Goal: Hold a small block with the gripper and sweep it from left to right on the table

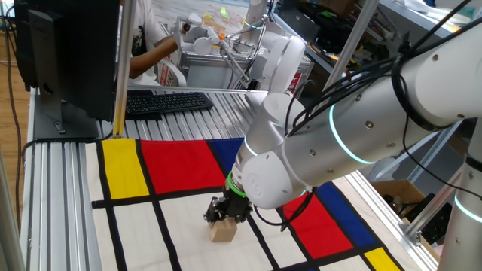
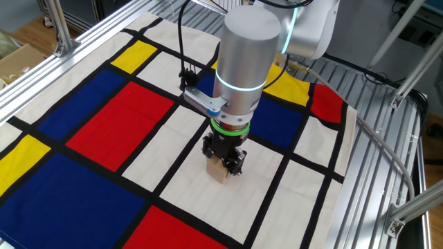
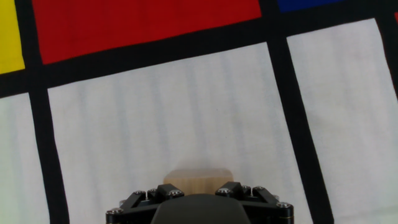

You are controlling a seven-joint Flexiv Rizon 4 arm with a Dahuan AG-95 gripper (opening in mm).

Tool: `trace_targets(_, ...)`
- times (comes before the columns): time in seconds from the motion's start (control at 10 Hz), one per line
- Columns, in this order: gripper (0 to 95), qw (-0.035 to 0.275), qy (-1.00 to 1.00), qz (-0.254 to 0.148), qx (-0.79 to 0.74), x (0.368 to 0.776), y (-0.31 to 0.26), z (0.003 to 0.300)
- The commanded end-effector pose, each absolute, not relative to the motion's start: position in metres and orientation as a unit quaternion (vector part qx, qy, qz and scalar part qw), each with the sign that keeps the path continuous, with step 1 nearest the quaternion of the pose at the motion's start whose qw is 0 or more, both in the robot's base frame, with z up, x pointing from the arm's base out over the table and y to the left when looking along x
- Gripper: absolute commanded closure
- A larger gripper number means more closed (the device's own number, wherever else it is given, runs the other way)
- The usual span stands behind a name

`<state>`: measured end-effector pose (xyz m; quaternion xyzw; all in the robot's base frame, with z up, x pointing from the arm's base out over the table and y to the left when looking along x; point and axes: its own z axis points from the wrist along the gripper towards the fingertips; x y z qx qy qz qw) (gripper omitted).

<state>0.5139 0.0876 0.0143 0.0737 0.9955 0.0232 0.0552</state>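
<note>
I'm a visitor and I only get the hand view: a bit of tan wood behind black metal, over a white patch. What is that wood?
Observer: It is a block, a whole cube standing on the table.
Operator: Is anything holding it?
Observer: Yes, the gripper comes straight down on it and its black fingers clasp its upper part.
Operator: What carries the gripper?
Observer: A big white arm, with a green ring just above the gripper.
</note>
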Motion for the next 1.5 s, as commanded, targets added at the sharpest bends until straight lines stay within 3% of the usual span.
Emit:
trace_targets(0.1,95.0,0.055,0.996,0.021,0.074,0.514,0.089,0.014)
trace_targets(1.5,95.0,0.055,0.995,0.021,0.084,0.510,0.102,0.016)
